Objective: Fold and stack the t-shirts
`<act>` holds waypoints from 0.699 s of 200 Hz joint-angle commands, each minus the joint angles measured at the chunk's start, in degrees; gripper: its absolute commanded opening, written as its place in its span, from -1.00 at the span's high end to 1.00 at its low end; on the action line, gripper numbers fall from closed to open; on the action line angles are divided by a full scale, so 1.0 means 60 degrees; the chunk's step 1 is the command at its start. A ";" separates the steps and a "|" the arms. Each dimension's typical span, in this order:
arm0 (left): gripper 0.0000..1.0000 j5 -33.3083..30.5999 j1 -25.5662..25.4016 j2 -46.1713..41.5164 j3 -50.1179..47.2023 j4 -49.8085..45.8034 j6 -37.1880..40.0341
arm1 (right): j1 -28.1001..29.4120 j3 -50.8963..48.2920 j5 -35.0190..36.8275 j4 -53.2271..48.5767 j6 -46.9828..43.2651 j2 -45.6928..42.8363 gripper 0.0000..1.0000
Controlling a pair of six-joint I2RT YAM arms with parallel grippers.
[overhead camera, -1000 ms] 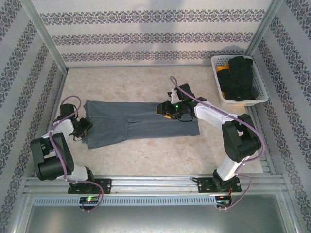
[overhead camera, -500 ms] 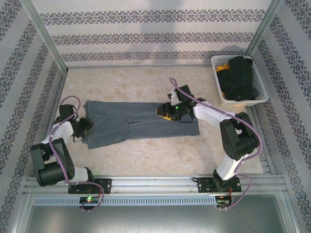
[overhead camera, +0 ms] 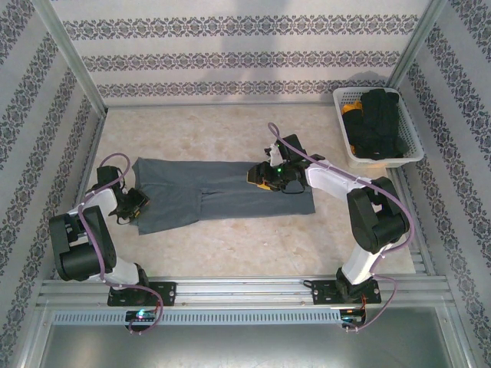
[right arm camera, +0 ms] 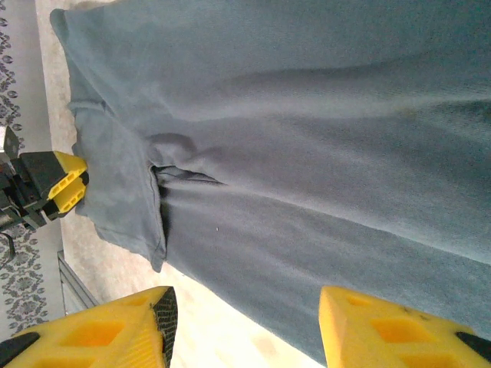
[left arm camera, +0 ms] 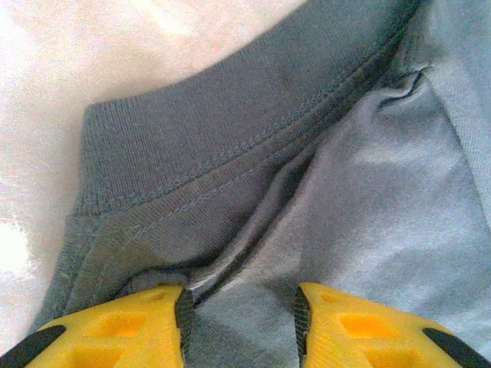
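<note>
One slate blue-grey t-shirt lies on the table as a long strip folded lengthwise, running left to right. My left gripper sits low at its left end. In the left wrist view the left gripper is open partway, with the t-shirt lying between its yellow fingers just below the ribbed collar. My right gripper hovers over the strip's right half. The right wrist view shows this gripper partway open and holding nothing above the t-shirt, and the left gripper at the far end.
A white basket holding dark bundled items stands at the back right corner. Patterned walls close in the table on three sides. A metal rail runs along the near edge by the arm bases.
The left arm's elbow has shifted slightly while its gripper stays at the shirt's left end. The right arm and the shirt look unchanged.
</note>
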 commanded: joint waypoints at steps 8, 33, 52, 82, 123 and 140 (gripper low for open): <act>0.19 -0.0442 0.0101 -0.0041 0.0025 -0.0026 0.0380 | -0.0053 -0.0100 -0.0135 0.0141 0.0048 0.0027 -0.06; 0.33 -0.0440 0.0100 0.0002 0.0069 -0.0219 0.0539 | -0.0052 -0.0041 -0.0167 0.0158 0.0050 0.0076 -0.06; 0.45 -0.0237 0.0098 -0.0017 -0.0108 -0.0082 0.0494 | -0.0055 0.0010 -0.0168 0.0147 0.0063 0.0085 -0.06; 0.67 -0.0072 0.0091 -0.0322 -0.0248 -0.0031 0.0320 | -0.0056 0.0003 -0.0150 0.0129 0.0060 0.0103 -0.06; 1.00 0.0021 0.0086 -0.0830 -0.0198 -0.0233 0.0181 | -0.0042 -0.0012 -0.0135 0.0128 0.0071 0.0113 -0.06; 1.00 -0.0024 0.0086 -0.1033 -0.0138 -0.0297 0.0083 | -0.0035 0.0016 -0.0135 0.0159 0.0079 0.0143 -0.06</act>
